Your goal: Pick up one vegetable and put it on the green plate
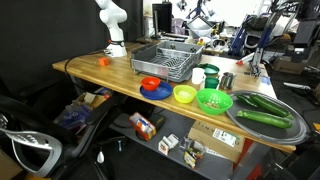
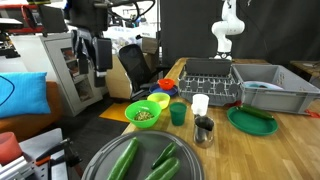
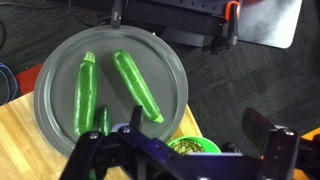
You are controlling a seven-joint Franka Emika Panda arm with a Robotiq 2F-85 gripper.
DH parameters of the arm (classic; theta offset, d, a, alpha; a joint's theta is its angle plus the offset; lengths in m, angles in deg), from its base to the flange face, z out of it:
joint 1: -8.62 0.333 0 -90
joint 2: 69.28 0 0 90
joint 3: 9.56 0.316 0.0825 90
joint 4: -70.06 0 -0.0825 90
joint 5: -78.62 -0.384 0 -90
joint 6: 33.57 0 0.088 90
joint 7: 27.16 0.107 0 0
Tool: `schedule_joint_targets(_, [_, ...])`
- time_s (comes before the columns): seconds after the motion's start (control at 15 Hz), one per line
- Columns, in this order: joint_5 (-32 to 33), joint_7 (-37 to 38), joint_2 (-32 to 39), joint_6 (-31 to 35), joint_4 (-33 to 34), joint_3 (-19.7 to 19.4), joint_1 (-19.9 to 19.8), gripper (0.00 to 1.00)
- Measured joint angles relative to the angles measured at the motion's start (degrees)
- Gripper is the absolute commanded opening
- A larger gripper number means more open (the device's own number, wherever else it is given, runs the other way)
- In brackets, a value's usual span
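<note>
Three long green vegetables (image 3: 137, 85) lie on a round grey tray (image 3: 60, 50); both exterior views show them (image 1: 265, 104) (image 2: 125, 158). The dark green plate (image 2: 252, 121) lies on the wooden table beside a dish rack, with a green cucumber on it. My gripper (image 3: 195, 122) hangs high above the tray's edge and a lime bowl (image 3: 195, 147). It is open, with nothing between its fingers (image 3: 257, 125). I can find the gripper in both exterior views.
A dish rack (image 1: 165, 60) and a grey bin (image 2: 275, 90) stand at the table's back. The lime bowl (image 1: 213, 100), a yellow-green bowl (image 1: 185, 94), a blue plate (image 1: 153, 89) and cups (image 2: 200, 104) crowd the middle. A white arm (image 1: 112, 25) stands at the far end.
</note>
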Motion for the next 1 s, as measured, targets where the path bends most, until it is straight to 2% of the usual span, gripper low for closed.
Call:
schedule_joint_targets(0.2, [1.5, -0.7, 6.3, 5.2, 0.3, -0.4, -0.7, 1.00])
schedule_joint_targets(0.4, [1.5, -0.7, 10.6, 6.8, 1.9, 0.0, -0.7, 1.00])
schedule_joint_targets(1.0, [2.6, -0.7, 11.1, 7.4, 2.7, 0.0, -0.8, 1.00])
